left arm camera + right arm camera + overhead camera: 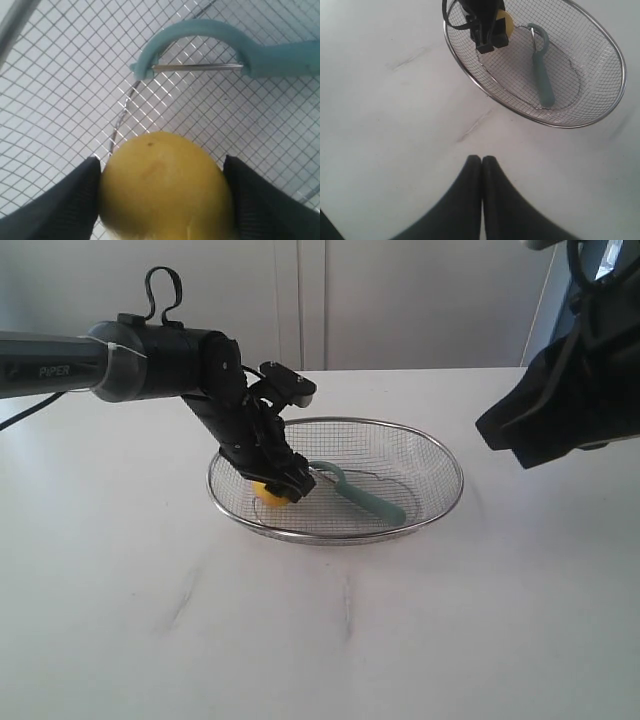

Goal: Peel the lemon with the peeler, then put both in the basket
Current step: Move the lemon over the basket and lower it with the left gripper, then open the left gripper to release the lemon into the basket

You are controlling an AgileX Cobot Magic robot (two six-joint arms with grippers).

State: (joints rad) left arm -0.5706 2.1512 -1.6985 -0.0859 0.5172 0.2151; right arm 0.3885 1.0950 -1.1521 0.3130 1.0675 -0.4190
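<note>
Yellow lemon (pixel 165 185), clamped in our left pincer (pixel 290 485), sits low at the basket's (pixel 340 420) left end, the peeler (pixel 375 502) just beside; right pincer (pixel 482 162) closed.

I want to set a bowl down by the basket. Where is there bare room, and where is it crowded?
Bare table lies in front of the basket and either side. Inside, the left end is crowded: the left gripper holds the lemon, peeler beside it. Only mesh between peeler and right rim is free.

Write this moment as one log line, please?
left gripper: gripping lemon inside basket | peeler: in basket | right gripper: shut, empty
</note>
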